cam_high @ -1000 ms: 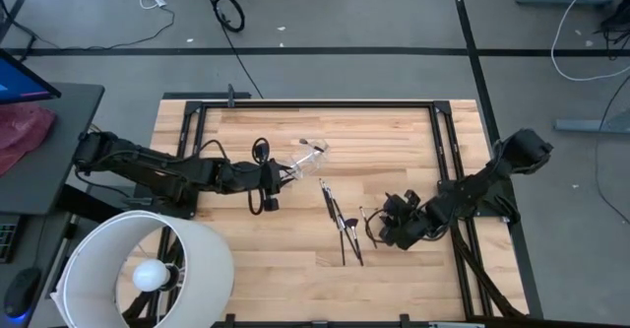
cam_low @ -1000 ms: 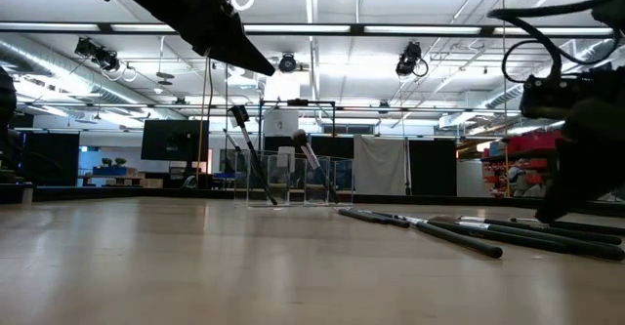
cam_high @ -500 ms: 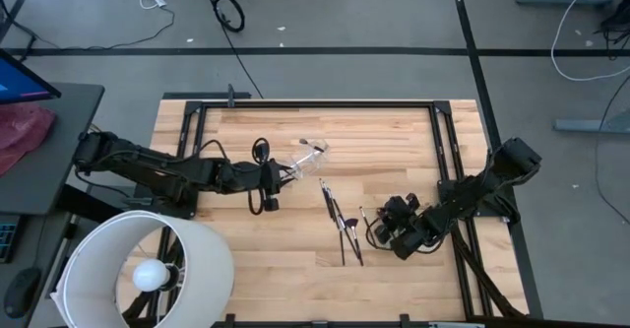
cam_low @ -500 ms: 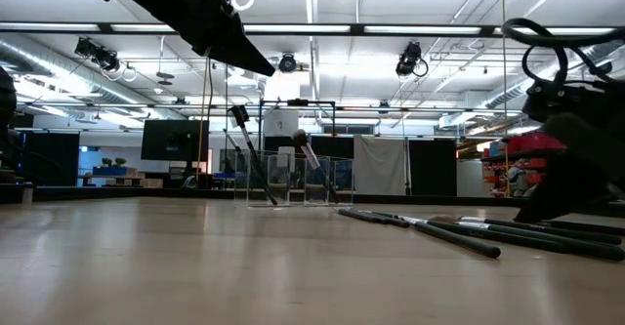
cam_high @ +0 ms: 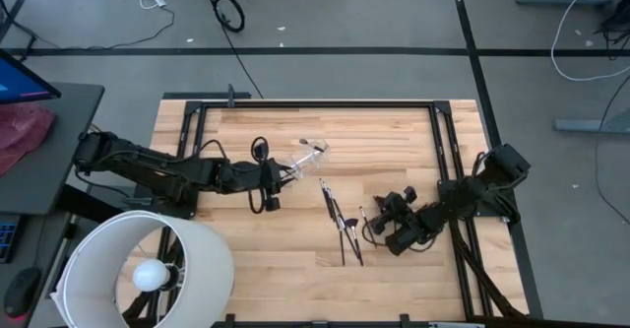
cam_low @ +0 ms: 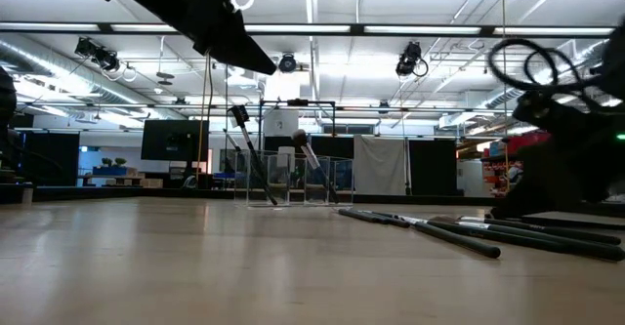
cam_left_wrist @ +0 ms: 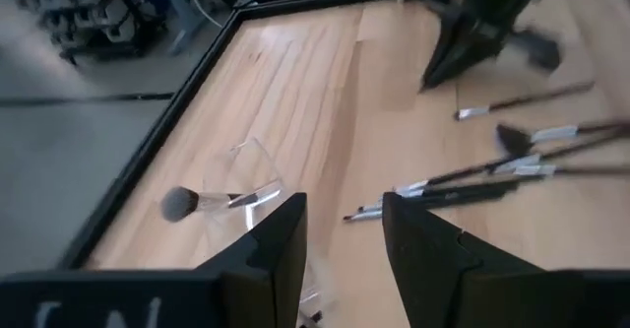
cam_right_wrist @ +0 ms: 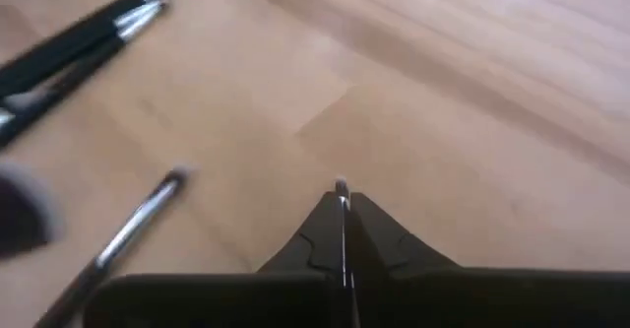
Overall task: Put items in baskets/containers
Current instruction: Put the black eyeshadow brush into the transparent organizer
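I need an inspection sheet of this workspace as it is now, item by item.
Surface: wooden table, dark frame.
Job's things: clear cup holding brushes; loose brushes lying mid-table.
Clutter: white lampshade over the near-left corner.
Hands: left hand open beside the cup; right hand shut on a thin brush, low beside the loose brushes.
Cables: loops on the floor.
Surroundings: monitor, hall with ceiling lights.

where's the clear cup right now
In the high view the clear cup sits left of the table's centre, just ahead of the left gripper, with the loose brushes lying on the wood to its right.
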{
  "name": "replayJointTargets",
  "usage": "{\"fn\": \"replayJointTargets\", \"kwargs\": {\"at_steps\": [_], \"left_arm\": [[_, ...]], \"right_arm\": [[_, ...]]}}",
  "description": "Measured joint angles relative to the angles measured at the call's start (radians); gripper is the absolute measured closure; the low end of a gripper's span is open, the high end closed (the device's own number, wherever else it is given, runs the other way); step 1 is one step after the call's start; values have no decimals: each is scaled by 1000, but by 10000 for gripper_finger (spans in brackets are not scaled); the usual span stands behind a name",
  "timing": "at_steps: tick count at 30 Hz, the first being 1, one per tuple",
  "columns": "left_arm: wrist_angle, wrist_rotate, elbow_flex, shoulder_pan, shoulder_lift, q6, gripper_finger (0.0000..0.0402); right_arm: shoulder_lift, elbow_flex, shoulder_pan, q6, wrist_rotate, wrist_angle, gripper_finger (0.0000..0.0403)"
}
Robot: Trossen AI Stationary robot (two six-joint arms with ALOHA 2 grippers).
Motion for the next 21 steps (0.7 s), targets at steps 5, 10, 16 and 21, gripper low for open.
{"fn": "replayJointTargets", "kwargs": {"at_steps": [5,10,16,21], "left_arm": [[-2,30,0,5,0,-137,264],[-6,89,1,51,9,-122,264],[0,142,0,100,43,-151,264],[-9,143,1,99,81,-153,264]], "right_arm": [[0,3,-138,-307,-26,228,399],[-2,4,-261,-669,-121,556,403],[-4,6,-387,-993,-246,904,402],[-6,7,-442,-1089,-442,875,402]]}}
